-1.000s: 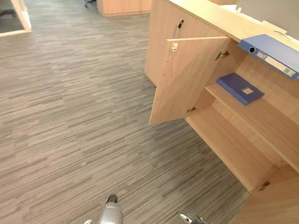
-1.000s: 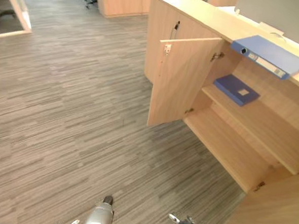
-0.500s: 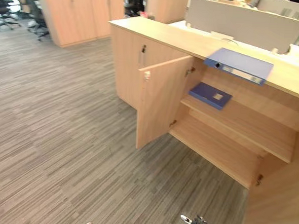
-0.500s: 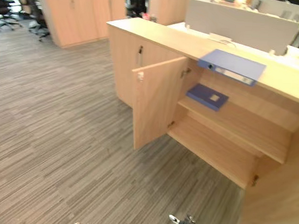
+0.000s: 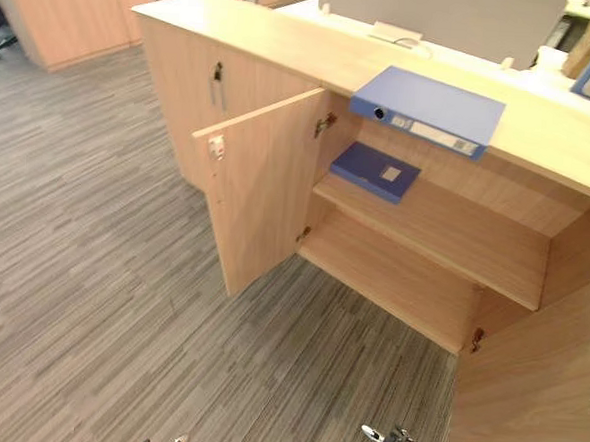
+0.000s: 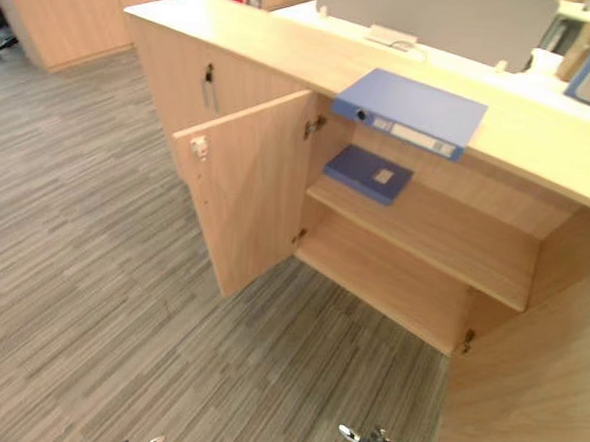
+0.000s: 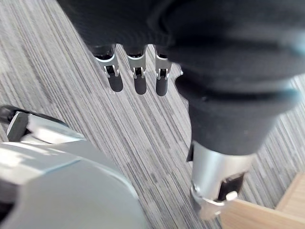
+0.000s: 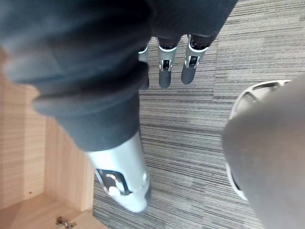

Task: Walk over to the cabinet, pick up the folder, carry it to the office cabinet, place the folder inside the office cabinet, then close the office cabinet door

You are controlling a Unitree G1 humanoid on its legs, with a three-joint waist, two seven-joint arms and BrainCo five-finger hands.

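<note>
My left fingers (image 7: 139,82) and right fingers (image 8: 164,74) hang straight, holding nothing. The folder (image 5: 429,110) lies on the tabletop (image 5: 286,42), over the open cabinet (image 5: 455,233).

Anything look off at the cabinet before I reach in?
The large blue folder lies square on the countertop, its spine overhanging the front edge above the open cabinet. A thinner blue folder sits square on the upper shelf. Nothing spilled or damaged.

Left robot hand (image 7: 137,78) and right robot hand (image 8: 165,71) hang empty, fingers straight.
</note>
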